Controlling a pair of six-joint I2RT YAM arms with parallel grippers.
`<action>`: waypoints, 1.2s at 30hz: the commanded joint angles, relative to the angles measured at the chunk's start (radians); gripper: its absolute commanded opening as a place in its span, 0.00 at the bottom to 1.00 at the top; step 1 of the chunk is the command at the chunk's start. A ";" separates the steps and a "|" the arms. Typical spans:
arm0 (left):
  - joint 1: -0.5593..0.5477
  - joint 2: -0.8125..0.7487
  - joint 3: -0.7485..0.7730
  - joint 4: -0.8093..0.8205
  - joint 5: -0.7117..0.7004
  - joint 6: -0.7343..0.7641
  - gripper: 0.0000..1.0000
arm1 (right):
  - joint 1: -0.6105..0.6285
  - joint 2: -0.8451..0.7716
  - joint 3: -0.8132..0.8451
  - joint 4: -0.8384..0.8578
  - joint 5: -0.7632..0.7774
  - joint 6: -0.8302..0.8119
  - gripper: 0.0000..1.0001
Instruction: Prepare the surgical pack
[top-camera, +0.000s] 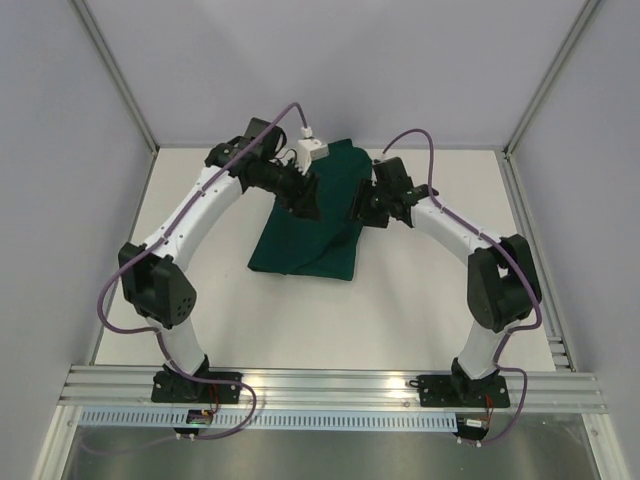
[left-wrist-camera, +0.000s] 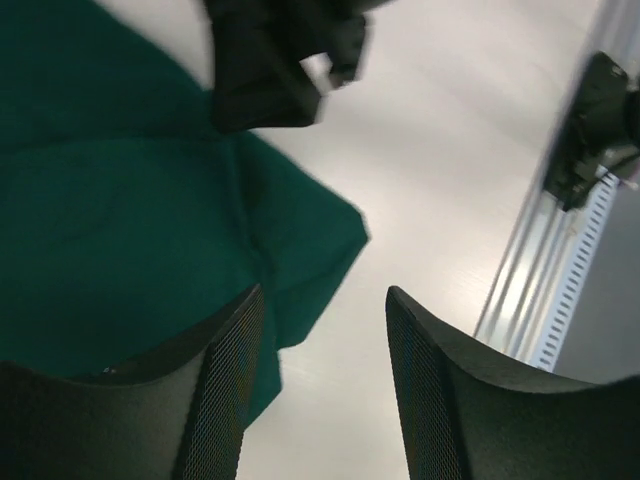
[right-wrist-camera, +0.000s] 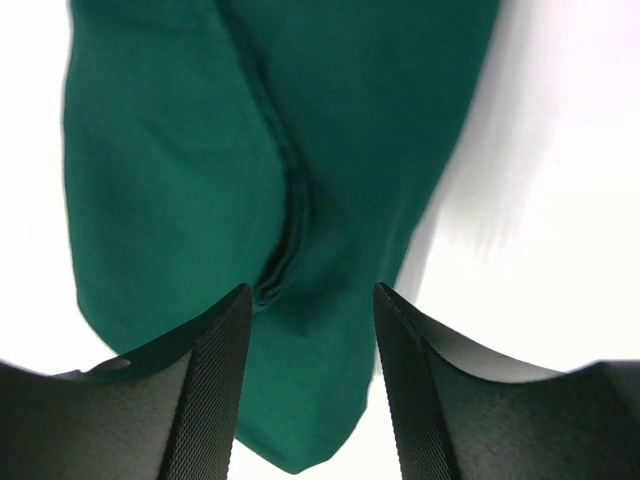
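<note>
Dark green drape (top-camera: 305, 250) lies folded and rumpled on the white table (top-camera: 400, 310), toward the far side. Left gripper (left-wrist-camera: 325, 300) and right gripper (right-wrist-camera: 310, 295) hang over it, jaws apart, nothing held. Both arms hide parts of the drape's sides. Aluminium rail (top-camera: 330, 385) runs along the near edge.

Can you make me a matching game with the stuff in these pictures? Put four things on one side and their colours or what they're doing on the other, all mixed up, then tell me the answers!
Things:
1. cloth
2. left gripper
3. cable on the left arm
4. rail

Matches:
A. purple
B. open and holding nothing
C. silver, along the near edge of the table
D. dark green, rumpled

Pairs: 1-D, 2-B, 3-A, 4-C.
</note>
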 joint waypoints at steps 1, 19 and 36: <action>0.160 0.021 -0.046 0.006 -0.224 -0.080 0.60 | 0.034 -0.017 0.018 0.084 -0.074 0.006 0.55; 0.377 0.117 -0.264 0.070 -0.266 -0.083 0.60 | 0.054 0.164 0.174 -0.042 -0.049 -0.036 0.01; 0.377 0.140 -0.270 0.059 -0.232 -0.075 0.60 | 0.081 0.141 0.122 -0.096 0.063 -0.043 0.47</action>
